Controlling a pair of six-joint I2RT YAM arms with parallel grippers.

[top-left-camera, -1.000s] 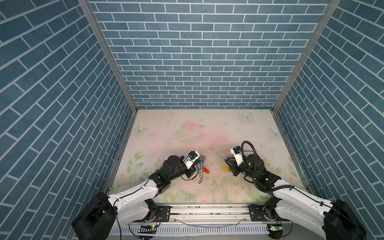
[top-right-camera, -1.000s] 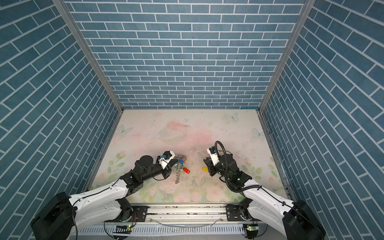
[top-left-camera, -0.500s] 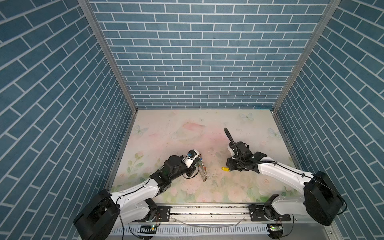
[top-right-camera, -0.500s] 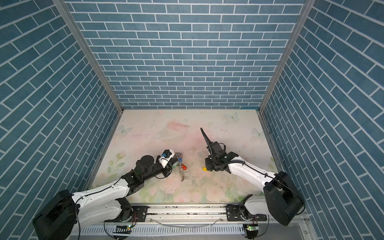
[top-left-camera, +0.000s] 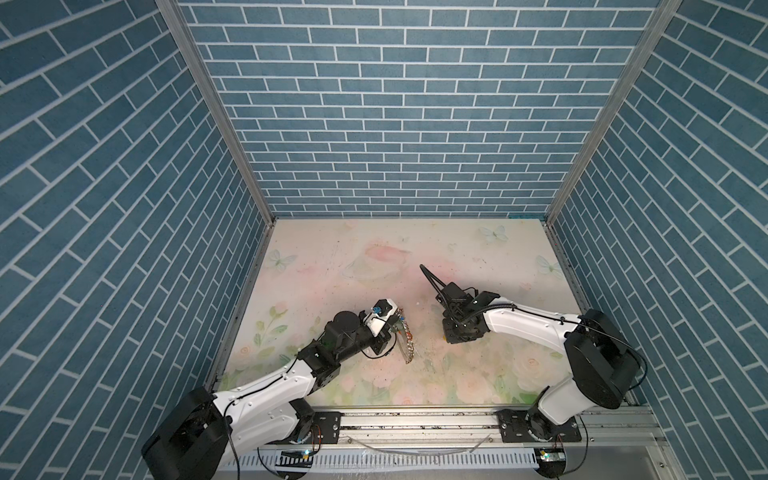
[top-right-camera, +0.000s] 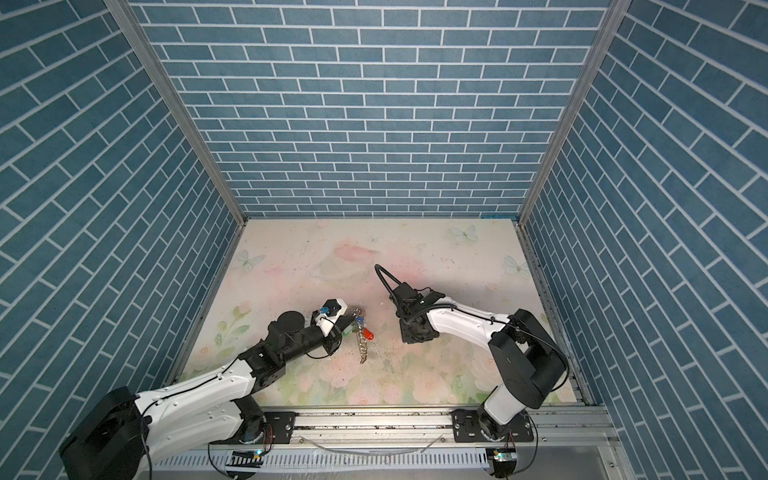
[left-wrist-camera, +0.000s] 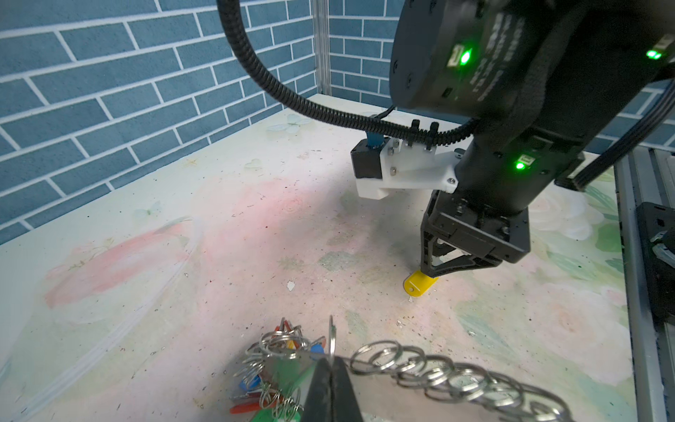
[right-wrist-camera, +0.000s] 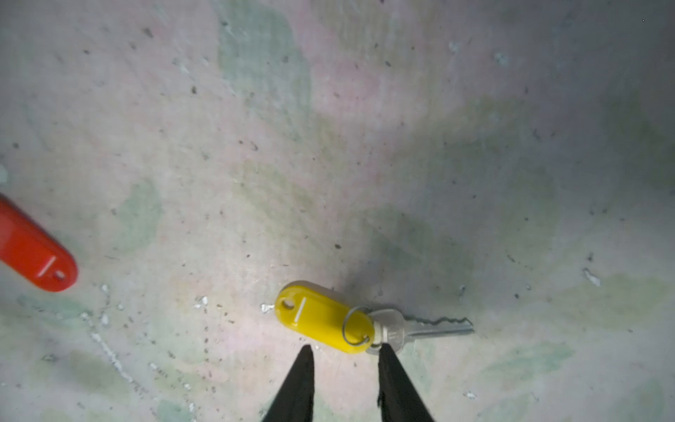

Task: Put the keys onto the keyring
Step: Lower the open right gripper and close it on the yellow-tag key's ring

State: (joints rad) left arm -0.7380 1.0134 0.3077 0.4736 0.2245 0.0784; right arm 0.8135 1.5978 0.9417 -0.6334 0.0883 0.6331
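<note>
The keys (right-wrist-camera: pixel 321 318) lie flat on the table: a yellow oblong tag joined by a small wire ring to a metal key. My right gripper (right-wrist-camera: pixel 346 350) points straight down at them, open, one fingertip (right-wrist-camera: pixel 384 350) at the key's head and the other off the tag's edge. From the left wrist view the yellow tag (left-wrist-camera: pixel 420 284) pokes out under that gripper (left-wrist-camera: pixel 431 272); in both top views the right gripper (top-left-camera: pixel 459 332) hides it. My left gripper (left-wrist-camera: pixel 330 360) is shut on the keyring (left-wrist-camera: pixel 277 365), a grey plate with silver rings, held up left of the keys (top-right-camera: pixel 358 322).
Coloured tags hang from the keyring, with a red tag (top-right-camera: pixel 368 333) showing in a top view and a red tag (right-wrist-camera: pixel 33 248) in the right wrist view. A chain of silver rings (top-left-camera: pixel 409 349) lines its edge above the floral table (top-left-camera: pixel 374 257). Blue brick walls enclose three sides.
My right arm has swung round and folded so the gripper points down over the yellow-tagged keys, now covering them from above. The left gripper has shifted only slightly with the keyring.
</note>
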